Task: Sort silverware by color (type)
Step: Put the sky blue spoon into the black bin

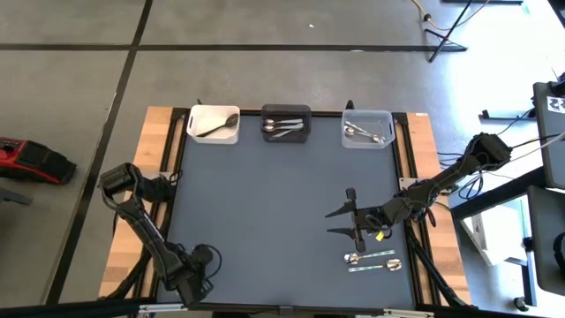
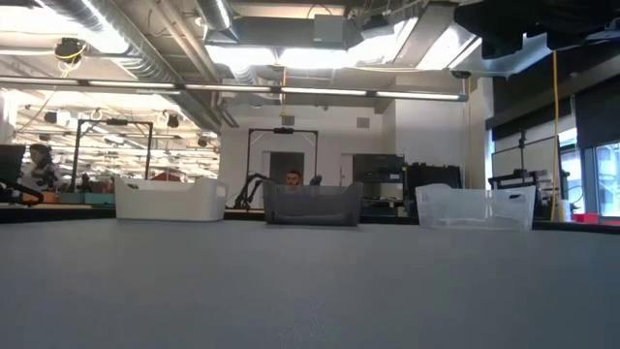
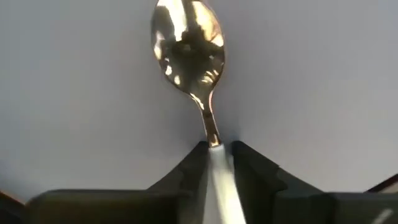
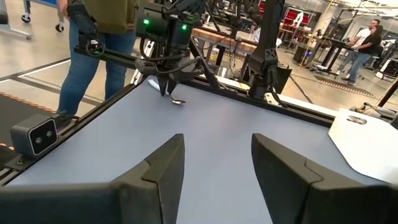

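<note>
My left gripper (image 1: 199, 281) is near the table's front left corner, shut on a shiny silver spoon (image 3: 188, 46). It also shows far off in the right wrist view (image 4: 166, 87), with the spoon's bowl (image 4: 178, 101) just below the fingers, down at the table top. My right gripper (image 1: 342, 223) is open and empty over the table's right half; its fingers stand apart in its own view (image 4: 217, 174). Two silver spoons (image 1: 372, 261) lie flat on the table just nearer than it. My left gripper pinches the spoon's handle (image 3: 214, 142) between its two fingers, just behind the neck. The handle runs back along the fingers and the bowl sticks out past the fingertips. The fingers point down at the table. Whether the bowl touches the table I cannot tell.
Three bins stand along the far edge: a white one (image 1: 214, 124) with a dark spoon, a black one (image 1: 285, 121) with silver spoons, a clear one (image 1: 366, 129) with silver spoons. A person (image 4: 102, 43) stands beyond the table's front edge. The table's middle is bare.
</note>
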### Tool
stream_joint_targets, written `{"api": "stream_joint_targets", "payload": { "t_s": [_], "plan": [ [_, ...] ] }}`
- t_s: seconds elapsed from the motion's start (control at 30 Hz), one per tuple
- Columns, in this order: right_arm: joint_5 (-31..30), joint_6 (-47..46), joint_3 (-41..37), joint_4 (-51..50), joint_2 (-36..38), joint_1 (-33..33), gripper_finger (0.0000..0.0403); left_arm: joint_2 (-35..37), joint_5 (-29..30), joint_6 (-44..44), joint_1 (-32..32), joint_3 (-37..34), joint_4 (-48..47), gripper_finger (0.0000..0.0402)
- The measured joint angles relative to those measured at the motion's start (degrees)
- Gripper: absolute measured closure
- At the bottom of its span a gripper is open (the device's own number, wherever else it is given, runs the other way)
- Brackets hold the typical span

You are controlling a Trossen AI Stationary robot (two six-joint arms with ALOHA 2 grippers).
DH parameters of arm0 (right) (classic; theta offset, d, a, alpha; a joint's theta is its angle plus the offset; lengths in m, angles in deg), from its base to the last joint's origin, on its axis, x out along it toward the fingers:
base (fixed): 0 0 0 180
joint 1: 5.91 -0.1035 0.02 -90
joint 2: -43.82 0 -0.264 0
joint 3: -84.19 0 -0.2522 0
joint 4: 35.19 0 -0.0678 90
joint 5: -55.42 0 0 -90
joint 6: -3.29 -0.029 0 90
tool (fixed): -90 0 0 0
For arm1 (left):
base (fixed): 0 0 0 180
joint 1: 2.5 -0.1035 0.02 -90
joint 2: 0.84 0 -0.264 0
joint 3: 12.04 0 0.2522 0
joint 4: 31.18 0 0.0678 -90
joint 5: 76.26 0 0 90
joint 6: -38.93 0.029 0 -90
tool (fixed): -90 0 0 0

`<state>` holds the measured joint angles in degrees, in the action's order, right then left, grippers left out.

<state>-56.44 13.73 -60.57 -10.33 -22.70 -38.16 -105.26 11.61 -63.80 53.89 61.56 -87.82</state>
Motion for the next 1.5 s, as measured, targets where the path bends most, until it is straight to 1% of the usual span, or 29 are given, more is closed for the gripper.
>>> {"api": "stream_joint_targets", "payload": {
  "t_s": [0.1,0.17,0.27,0.33,0.43,0.5,0.6,0.73,0.8,0.87,1.07,1.2,1.27,1.4,1.47,1.5],
  "plan": [
    [0.0,-0.1,0.0,-0.4,0.0,0.0,0.0224,0.0,-0.2,2.8,-0.5,0.0,0.3,0.0368],
    [0.0,-0.2,0.0,-0.5,0.0,0.0,0.0224,0.0,-0.2,5.2,-0.9,-0.1,0.3,0.0383],
    [0.0,-0.2,0.0,-0.8,0.0,0.0,0.0224,0.4,-0.1,8.0,-1.6,0.2,-0.2,0.0386],
    [0.0,-0.2,0.0,-0.8,0.0,0.0,0.0224,0.7,1.3,10.0,-1.9,1.2,-1.7,0.0383],
    [-0.1,-0.1,0.0,-0.8,0.0,0.0,0.0224,1.3,9.5,13.1,-3.1,3.1,-5.0,0.0369],
    [-0.6,-0.1,0.0,-0.7,0.0,0.0,0.0224,2.5,14.9,15.9,-3.9,3.9,-5.1,0.0366],
    [-1.5,0.2,0.0,-0.8,0.0,0.0,0.0224,4.2,20.2,21.3,-5.4,4.0,-5.1,0.0367],
    [-2.8,0.5,0.0,-0.8,0.0,0.0,0.0224,6.0,29.8,32.3,-9.8,4.0,-5.0,0.037],
    [-4.8,0.8,0.0,-0.8,0.0,0.0,0.0224,6.1,33.1,38.5,-12.0,4.0,-3.9,0.0369],
    [-7.3,2.1,0.0,-1.1,0.0,0.0,0.0224,6.1,35.2,45.4,-14.5,4.0,-2.1,0.0366],
    [-12.2,5.3,0.0,-1.9,0.0,0.0,0.0224,6.1,38.5,65.0,-23.7,4.0,2.7,0.0366],
    [-15.0,8.5,0.0,-4.0,0.0,0.0,0.0224,6.1,39.0,76.1,-30.2,4.1,5.6,0.0366],
    [-18.0,9.9,0.0,-4.2,0.0,0.0,0.0224,6.1,39.1,80.3,-33.4,4.1,7.6,0.0366],
    [-27.4,12.3,0.0,-3.7,0.0,1.2,0.0224,6.1,39.1,89.4,-39.2,4.1,11.9,0.0365],
    [-29.5,12.4,0.0,-3.9,0.0,2.9,0.0224,6.1,39.0,94.0,-42.3,4.1,14.5,0.0365],
    [-29.6,12.4,0.0,-4.0,0.0,4.1,0.0224,6.1,39.0,96.4,-43.9,4.1,16.1,0.0365]
  ]
}}
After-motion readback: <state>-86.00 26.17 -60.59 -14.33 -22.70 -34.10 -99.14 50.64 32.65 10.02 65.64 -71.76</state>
